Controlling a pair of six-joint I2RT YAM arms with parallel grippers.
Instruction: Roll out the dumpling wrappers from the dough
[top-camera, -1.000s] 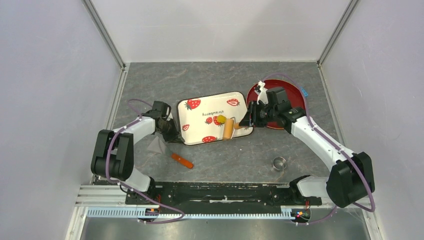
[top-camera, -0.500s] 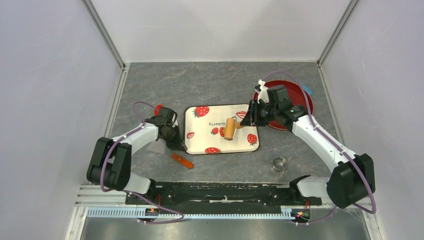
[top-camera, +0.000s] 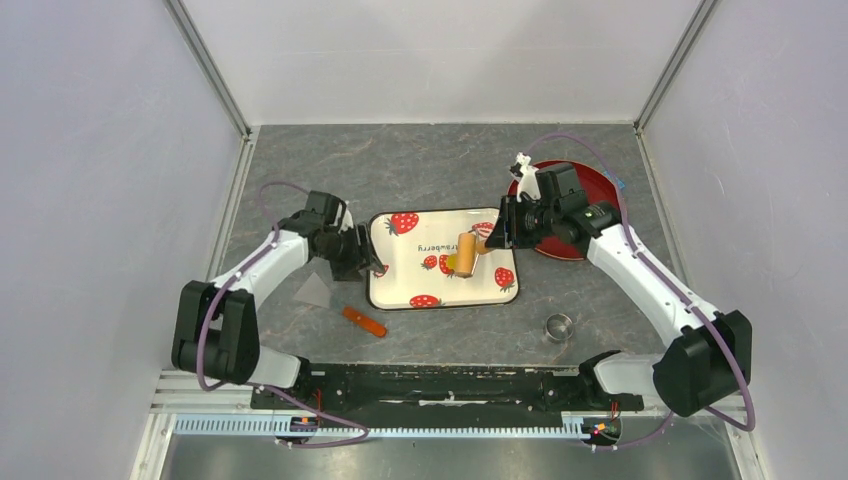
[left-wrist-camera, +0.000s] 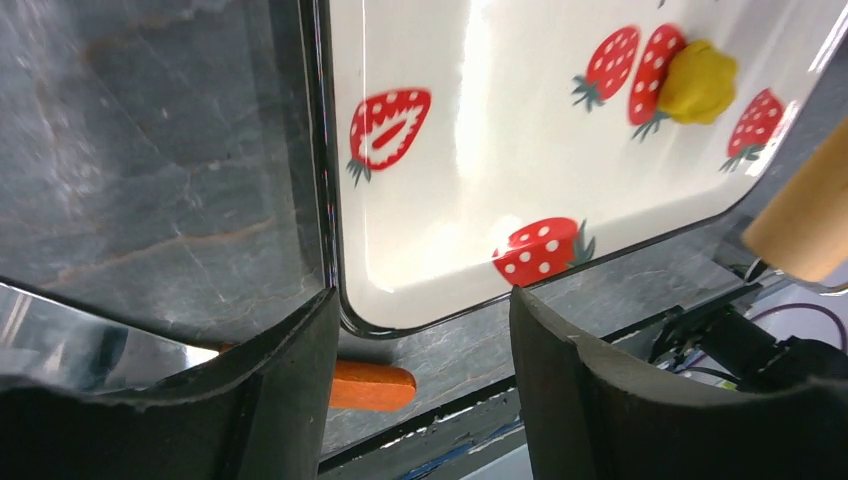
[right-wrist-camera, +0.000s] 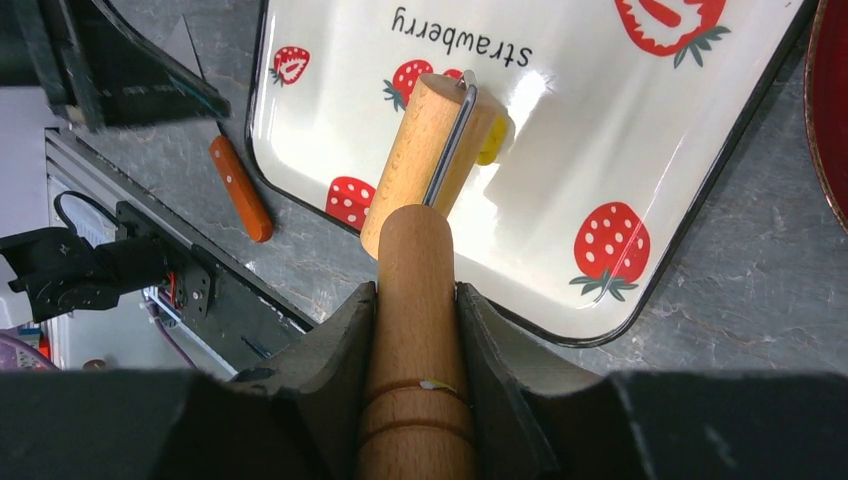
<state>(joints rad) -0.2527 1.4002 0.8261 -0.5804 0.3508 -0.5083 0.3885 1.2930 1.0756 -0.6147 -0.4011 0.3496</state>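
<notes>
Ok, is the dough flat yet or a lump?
A lump: the left wrist view shows the dough as a rounded, bumpy blob on the tray, not a flat disc.

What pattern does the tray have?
The tray is cream with red strawberries, dark rim; best in left wrist view.

The tray (left-wrist-camera: 450, 200) is glossy, the roller (right-wrist-camera: 425, 150) smooth bare wood, the dough (left-wrist-camera: 697, 83) matt.

white arms (top-camera: 640, 275), black joints (top-camera: 700, 365), purple cables (top-camera: 204, 340)
</notes>
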